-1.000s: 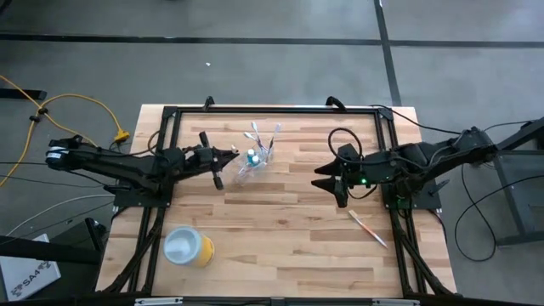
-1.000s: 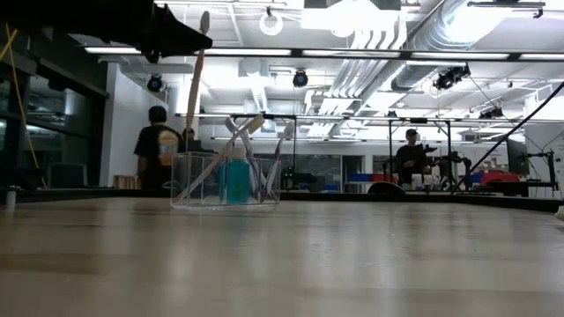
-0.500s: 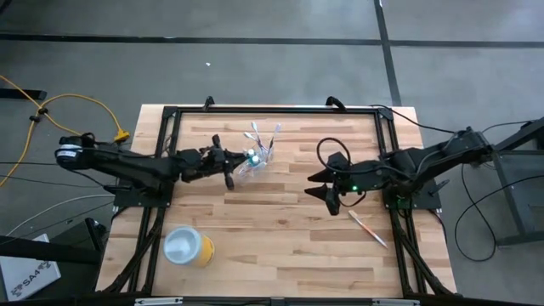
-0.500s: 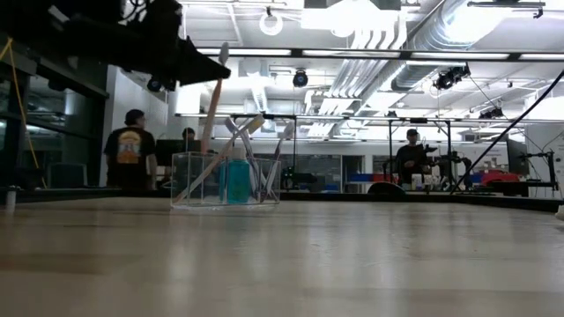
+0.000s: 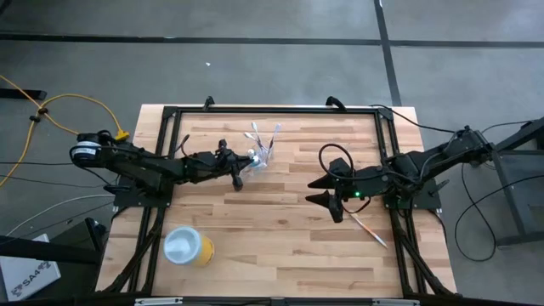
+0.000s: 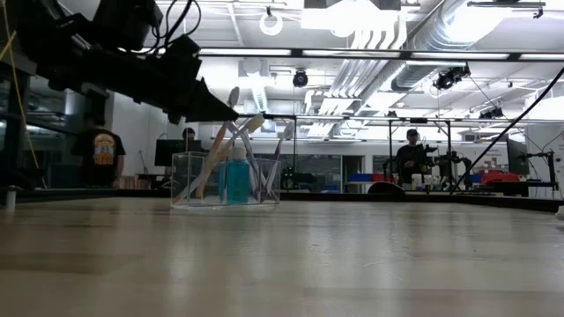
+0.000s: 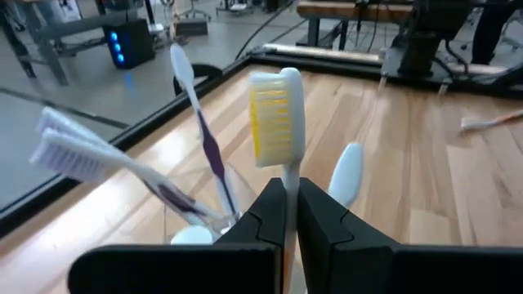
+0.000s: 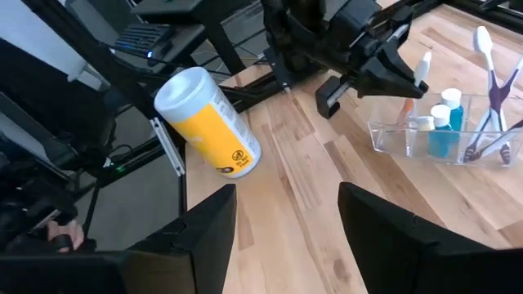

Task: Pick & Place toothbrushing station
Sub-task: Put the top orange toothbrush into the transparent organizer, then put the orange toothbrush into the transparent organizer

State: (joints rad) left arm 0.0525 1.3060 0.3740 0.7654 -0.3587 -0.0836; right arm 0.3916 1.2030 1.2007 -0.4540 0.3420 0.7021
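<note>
Left claw (image 7: 290, 214) advanced, gripping one toothbrush (image 7: 278, 122) over cup (image 6: 225, 180); right claw (image 5: 327, 195) half open.

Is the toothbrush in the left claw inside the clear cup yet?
Partly in: left claw grips the toothbrush, whose lower end sits inside the clear cup.

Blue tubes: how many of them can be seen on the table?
2. One blue tube stands in the clear plastic cup, the second blue tube right beside it, among the toothbrushes. The toothbrushes may hide another.
</note>
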